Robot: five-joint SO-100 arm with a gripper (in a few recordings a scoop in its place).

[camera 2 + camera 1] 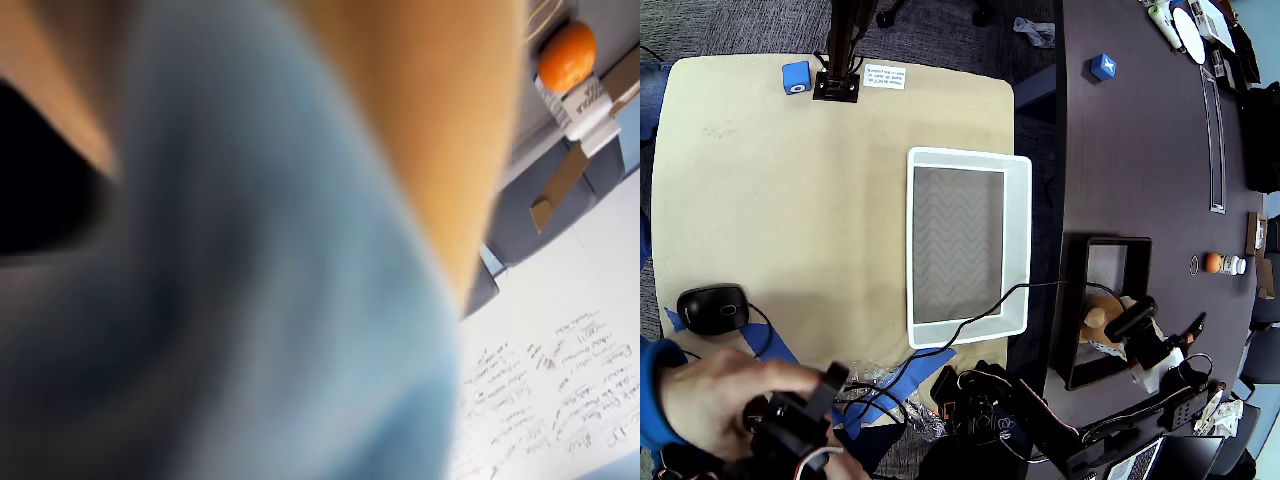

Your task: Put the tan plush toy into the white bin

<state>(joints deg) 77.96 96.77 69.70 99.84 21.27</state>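
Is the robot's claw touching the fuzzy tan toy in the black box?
Cannot tell. In the overhead view the end effector overlaps the tan plush toy inside the black bin, but contact isn't plain. The wrist view is a close blur of toy.

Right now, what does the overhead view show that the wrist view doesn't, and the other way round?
Overhead alone: the white bin on the tan table, with only a black cable draped over its near rim, and the smaller black bin on the dark table, where the claw sits at the toy. Whether the claw is shut, I cannot tell.
Wrist alone: blurred blue and tan fabric pressed close to the lens, plus a sheet of handwriting.
Shared: the tan plush toy and a small orange ball.
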